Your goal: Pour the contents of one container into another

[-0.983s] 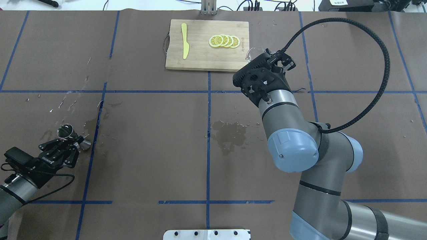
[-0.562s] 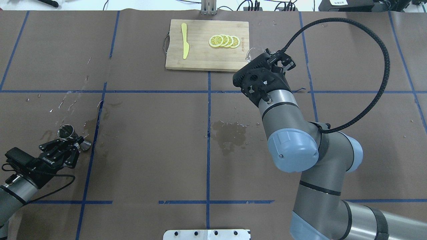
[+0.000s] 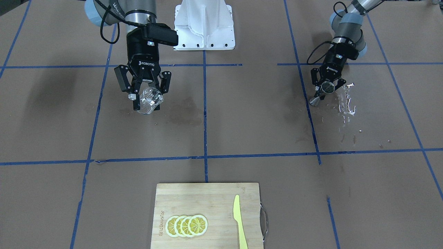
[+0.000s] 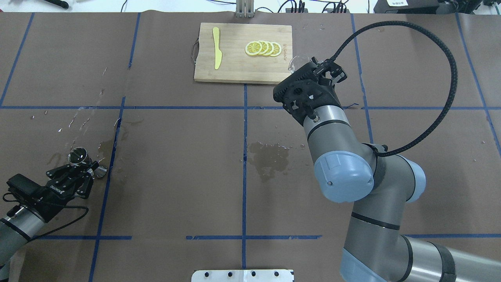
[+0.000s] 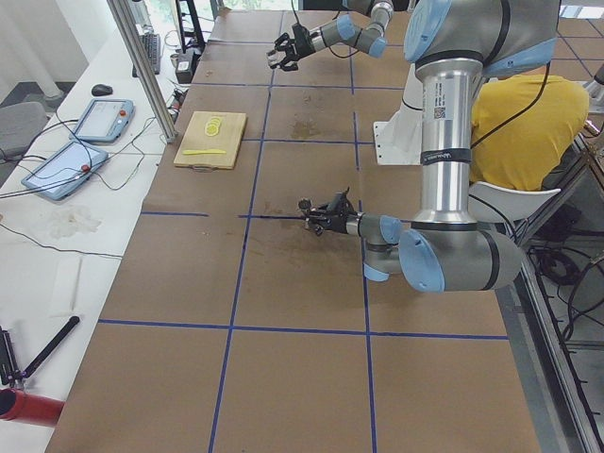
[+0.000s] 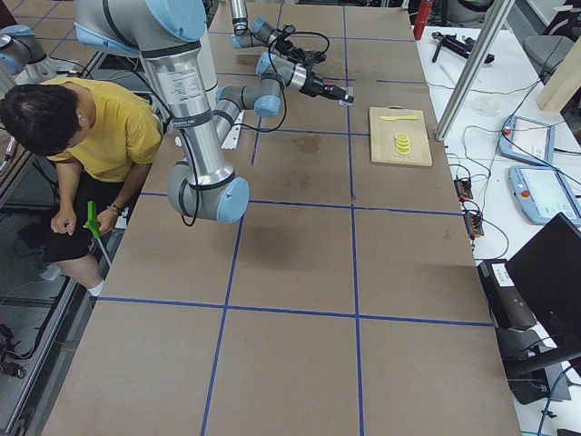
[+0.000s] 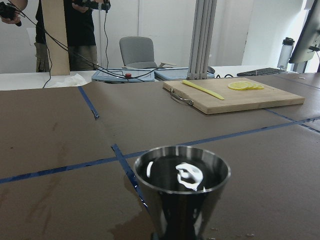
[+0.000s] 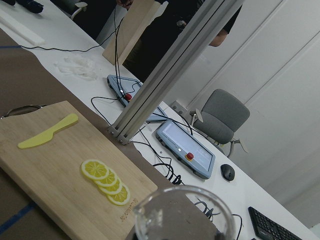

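Overhead and front cameras look down from roughly opposite sides, sharing the cutting board (image 4: 238,66).

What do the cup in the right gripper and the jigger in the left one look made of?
The cup: clear glass or plastic, can't tell which; the table shows through it. The jigger: polished metal, probably stainless steel, given its mirror-like bowl.

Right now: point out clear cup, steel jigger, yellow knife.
clear cup (image 3: 149,100), front-facing view, side wall.
steel jigger (image 7: 180,205), left wrist view, upper cone's outer wall.
yellow knife (image 4: 216,49), overhead view, mid-length.
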